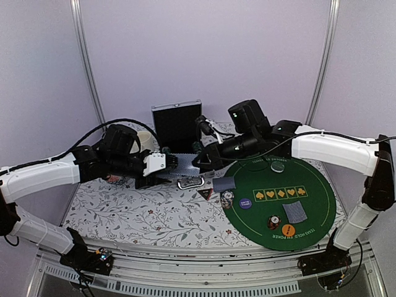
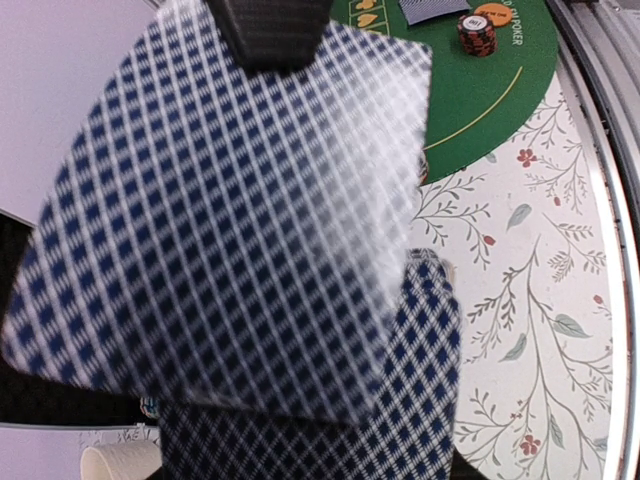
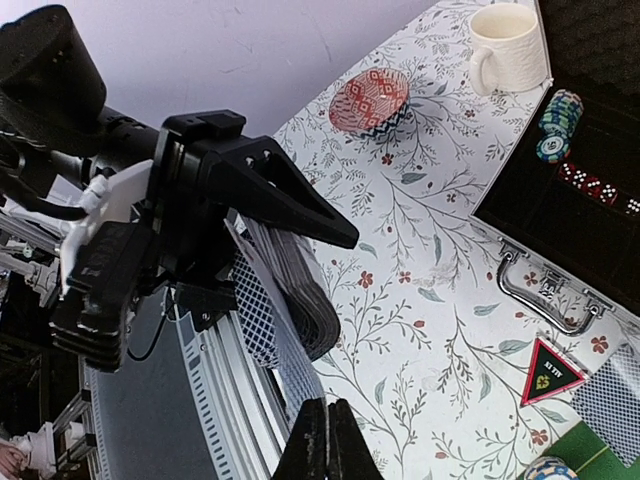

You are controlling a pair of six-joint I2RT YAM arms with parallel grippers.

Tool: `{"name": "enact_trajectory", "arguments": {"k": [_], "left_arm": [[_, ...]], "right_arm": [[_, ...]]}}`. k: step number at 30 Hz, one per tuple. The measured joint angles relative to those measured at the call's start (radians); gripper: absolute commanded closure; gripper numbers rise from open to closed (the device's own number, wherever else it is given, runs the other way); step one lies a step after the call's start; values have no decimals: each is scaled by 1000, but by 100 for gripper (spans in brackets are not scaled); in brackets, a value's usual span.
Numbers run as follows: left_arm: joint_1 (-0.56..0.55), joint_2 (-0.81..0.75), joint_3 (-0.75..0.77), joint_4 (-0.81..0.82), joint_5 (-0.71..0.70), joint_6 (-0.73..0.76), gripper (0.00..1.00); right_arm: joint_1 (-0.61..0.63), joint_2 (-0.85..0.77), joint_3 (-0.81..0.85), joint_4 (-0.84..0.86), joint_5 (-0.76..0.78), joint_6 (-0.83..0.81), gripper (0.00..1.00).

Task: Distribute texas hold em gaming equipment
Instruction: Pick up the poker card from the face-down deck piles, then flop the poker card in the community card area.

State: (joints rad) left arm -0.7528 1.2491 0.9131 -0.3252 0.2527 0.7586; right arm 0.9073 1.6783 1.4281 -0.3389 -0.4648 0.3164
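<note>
My left gripper point(image 1: 166, 163) is shut on a deck of blue-grey-backed playing cards point(image 3: 300, 290) and holds it on edge above the floral cloth. In the right wrist view my right gripper point(image 3: 327, 440) is shut on the edge of a single card point(image 3: 300, 375) drawn off the deck. That card point(image 2: 230, 220) fills the left wrist view, blurred, with the deck point(image 2: 420, 400) behind it. On the green poker mat point(image 1: 309, 173) lie two cards point(image 1: 294, 213), chip stacks point(image 1: 273, 221), a purple disc point(image 1: 245, 202) and an orange disc point(image 1: 288, 231). A triangular marker point(image 1: 205, 194) lies beside the mat.
An open black case point(image 1: 177, 127) with a metal handle point(image 1: 190, 182) stands at the back centre, with chips point(image 3: 558, 125) and dice point(image 3: 590, 185) inside. A cream mug point(image 3: 505, 40) and a red patterned bowl point(image 3: 370, 100) stand to the case's left. The table's near rail point(image 1: 204, 272) runs along the front.
</note>
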Motion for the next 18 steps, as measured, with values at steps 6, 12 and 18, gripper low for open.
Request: {"name": "enact_trajectory", "arguments": {"k": [6,12,18], "left_arm": [[0,0,0,1,1,0,55],[0,0,0,2,1,0,55],[0,0,0,7,0,0,55]], "right_arm": [[-42,-126,0,-76,42,-29,98],[-164,-299,-39,-203,212,-74,98],[-251,-229,-78,-373,539,-140,98]]}}
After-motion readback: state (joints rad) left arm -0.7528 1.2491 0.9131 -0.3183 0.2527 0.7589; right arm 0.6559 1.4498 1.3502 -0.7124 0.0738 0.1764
